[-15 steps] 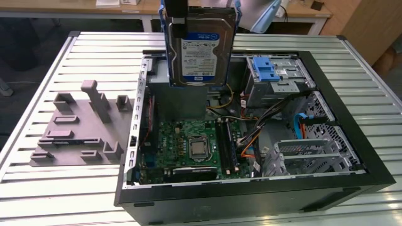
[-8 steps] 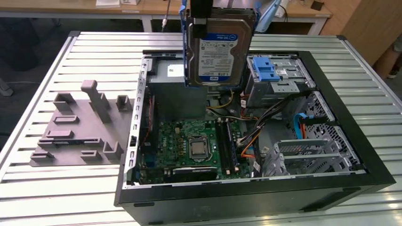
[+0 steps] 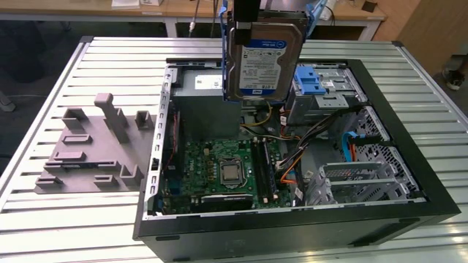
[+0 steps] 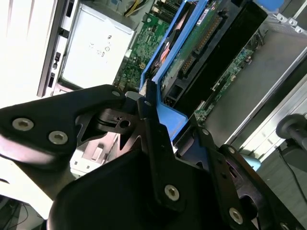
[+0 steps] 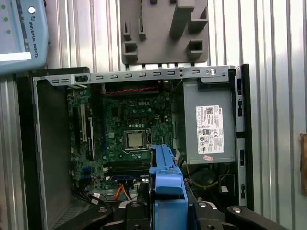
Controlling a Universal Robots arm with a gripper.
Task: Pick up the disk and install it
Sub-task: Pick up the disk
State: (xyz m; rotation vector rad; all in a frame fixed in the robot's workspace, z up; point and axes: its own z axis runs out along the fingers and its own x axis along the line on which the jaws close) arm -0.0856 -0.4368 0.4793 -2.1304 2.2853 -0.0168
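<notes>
Over the computer case (image 3: 292, 227), our gripper (image 4: 169, 119) is pinching the disk (image 3: 263, 60) by its carrier (image 5: 165, 175). We are judging it stiff, heavy, fragile.

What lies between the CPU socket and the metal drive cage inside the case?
In the exterior view, memory slots and a bundle of cables lie between the CPU socket and the drive cage.

- Slatted metal table (image 3: 109, 66) carries everything.
- Open black computer case (image 3: 292, 227) lies on it.
- Grey moulded fixture (image 3: 95, 148) sits just beside the case, at the exterior view's left.
</notes>
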